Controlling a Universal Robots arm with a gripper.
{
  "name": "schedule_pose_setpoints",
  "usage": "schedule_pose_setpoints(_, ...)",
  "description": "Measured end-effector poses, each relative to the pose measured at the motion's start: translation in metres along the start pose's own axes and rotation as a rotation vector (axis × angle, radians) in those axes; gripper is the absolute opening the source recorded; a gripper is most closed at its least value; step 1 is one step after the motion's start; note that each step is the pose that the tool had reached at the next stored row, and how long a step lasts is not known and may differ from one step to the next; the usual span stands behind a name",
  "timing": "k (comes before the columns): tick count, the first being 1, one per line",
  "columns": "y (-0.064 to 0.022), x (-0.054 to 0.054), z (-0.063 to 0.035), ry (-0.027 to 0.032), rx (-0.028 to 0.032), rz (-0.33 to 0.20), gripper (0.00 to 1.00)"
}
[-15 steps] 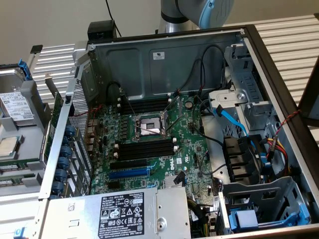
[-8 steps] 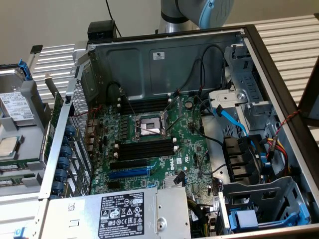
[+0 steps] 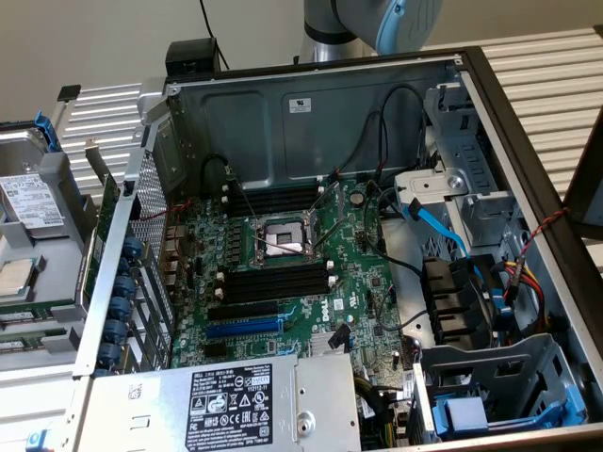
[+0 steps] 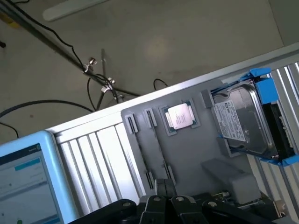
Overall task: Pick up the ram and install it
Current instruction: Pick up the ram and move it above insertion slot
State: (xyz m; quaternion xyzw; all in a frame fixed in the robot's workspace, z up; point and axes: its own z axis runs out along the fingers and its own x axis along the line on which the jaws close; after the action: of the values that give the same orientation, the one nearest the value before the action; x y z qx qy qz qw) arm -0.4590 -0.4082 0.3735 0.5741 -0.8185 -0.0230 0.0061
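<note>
Now, gripper [image 4: 163, 184] with fingers pressed fully together, gripping nothing, over grey tray [image 4: 187, 154] with processor [image 4: 180, 116] and hard drive [image 4: 243, 123] in blue bracket [image 4: 261, 81]

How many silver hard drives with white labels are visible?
1: silver hard drive in a blue bracket on the grey tray, exterior view's left; others may be hidden.

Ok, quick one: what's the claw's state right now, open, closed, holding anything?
Claw: closed, with nothing seen held in it.
</note>
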Motion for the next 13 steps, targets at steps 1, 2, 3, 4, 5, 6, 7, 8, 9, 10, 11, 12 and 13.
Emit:
schedule_pose_setpoints(1, 0.0, 0.0, 0.0003, 0.0003, 0.0, -0.007, 0.11)
schedule_pose_setpoints(2, 0.0001, 0.0001, 0.0007, 0.0008, -0.0001, -0.02, 0.11)
schedule_pose_setpoints(3, 0.0001, 0.0001, 0.0012, 0.0017, -0.0005, -0.038, 0.11)
schedule_pose_setpoints(4, 0.0001, 0.0001, 0.0017, 0.0025, -0.0008, -0.057, 0.11)
schedule_pose_setpoints(5, 0.0, 0.0001, 0.0022, 0.0033, -0.0011, -0.075, 0.11)
schedule_pose_setpoints(6, 0.0, 0.0001, 0.0028, 0.0041, -0.0014, -0.093, 0.11)
schedule_pose_setpoints(7, 0.0, 0.0001, 0.0033, 0.0049, -0.0017, -0.11, 0.11)
schedule_pose_setpoints(8, 0.0, 0.0002, 0.004, 0.0058, -0.002, -0.13, 0.11)
schedule_pose_setpoints(9, -0.0001, 0.0001, 0.0044, 0.0065, -0.0022, -0.147, 0.11)
schedule_pose_setpoints(10, -0.0001, 0.0001, 0.0047, 0.007, -0.0016, -0.164, 0.11)
schedule_pose_setpoints(11, 0.0, 0.0001, 0.0049, 0.0073, -0.0002, -0.18, 0.11)
schedule_pose_setpoints(12, -0.0001, 0.0002, 0.0052, 0.0074, 0.0016, -0.195, 0.11)
schedule_pose_setpoints(13, -0.0001, 0.0002, 0.0055, 0.0076, 0.0034, -0.211, 0.11)
